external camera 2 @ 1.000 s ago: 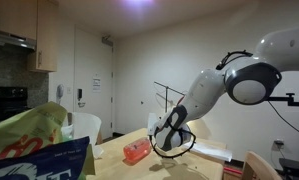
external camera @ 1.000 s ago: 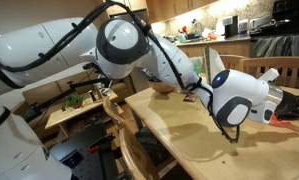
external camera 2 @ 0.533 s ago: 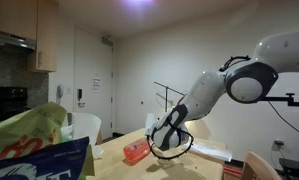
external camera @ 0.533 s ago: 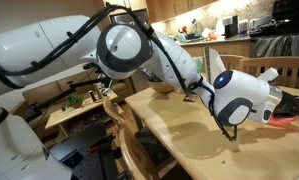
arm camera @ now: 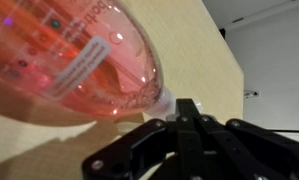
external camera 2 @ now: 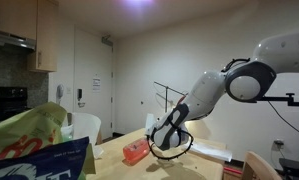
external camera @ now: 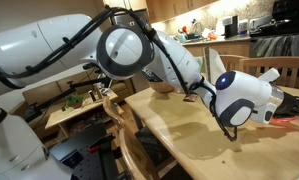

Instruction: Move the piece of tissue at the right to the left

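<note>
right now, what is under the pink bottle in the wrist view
The pink bottle lies on its side on the wooden table, whose surface shows along its edge. Nothing else is visible beneath it, but whatever sits directly under its body is covered.

Bottle (arm camera: 79, 60) on table (arm camera: 194, 45), beside pincer (arm camera: 186, 108)

Light wood bench (external camera: 179, 135), bare grain over most of the top in both exterior views. A pink-red clear plastic bottle (external camera 2: 137, 152) lies on its side on the bench (external camera 2: 189, 170), and a flat white sheet (external camera 2: 211, 152) rests on the surface well apart from it, toward the other end. Wrist view: the same bottle (arm camera: 79, 60) lies flat on the wood (arm camera: 194, 50), labelled, narrow end towards the bench edge.
</note>
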Robot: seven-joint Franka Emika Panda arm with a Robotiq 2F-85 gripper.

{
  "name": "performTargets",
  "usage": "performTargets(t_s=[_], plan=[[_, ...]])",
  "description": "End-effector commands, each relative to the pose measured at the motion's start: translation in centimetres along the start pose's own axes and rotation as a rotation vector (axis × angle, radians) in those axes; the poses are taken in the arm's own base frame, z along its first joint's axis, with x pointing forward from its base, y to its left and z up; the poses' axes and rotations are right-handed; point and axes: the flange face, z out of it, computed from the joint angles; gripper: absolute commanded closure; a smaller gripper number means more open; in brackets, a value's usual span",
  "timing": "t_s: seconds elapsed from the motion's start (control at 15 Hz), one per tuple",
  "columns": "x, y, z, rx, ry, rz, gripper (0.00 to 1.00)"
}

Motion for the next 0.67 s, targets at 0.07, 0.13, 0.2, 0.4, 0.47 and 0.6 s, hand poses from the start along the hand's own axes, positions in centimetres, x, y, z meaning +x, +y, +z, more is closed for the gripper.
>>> performTargets(t_s=[0.07,0.13,0.2,0.4,0.47,0.6], plan=[[-1.1,-0.1,0.2,-0.015,-0.047,-0.005,1.0],[-1.2,-0.4,0.2,-0.01,-0.05,-0.013,1.0],[-1.1,-0.4,0.2,-0.011,-0.052,-0.024,1.0],[-1.4,-1.8,0.1,0.02,-0.055,-0.068,1.0],[-1.7,-2.5,0.0,0.032,-0.062,-0.078,1.0],[-1.9,-3.2,0.0,0.036,-0.064,-0.088,1.0]])
